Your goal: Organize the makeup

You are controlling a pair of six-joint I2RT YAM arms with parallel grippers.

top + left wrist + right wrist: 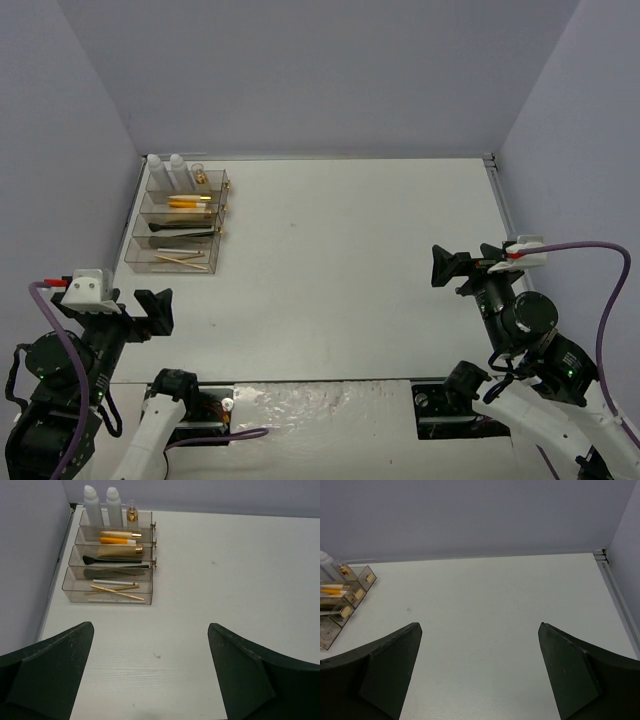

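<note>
The makeup sits in a clear tiered acrylic box [222, 222] at the far left of the table. Its back tier holds two white-grey bottles [101, 502] and a gold-capped vial [132, 511]. Further forward lie orange and beige tubes [119, 537], a black brush [112, 560], and thin wooden sticks [116, 591] in the front tier. The box also shows at the left edge of the right wrist view [347, 597]. My left gripper [150, 630] is open and empty, well short of the box. My right gripper [480, 630] is open and empty at the right side, far from it.
Grey walls close the table on the left, back and right. A metal rail [498, 195] runs along the right edge. A gap with foil-like sheeting [300, 405] lies between the arm bases at the near edge.
</note>
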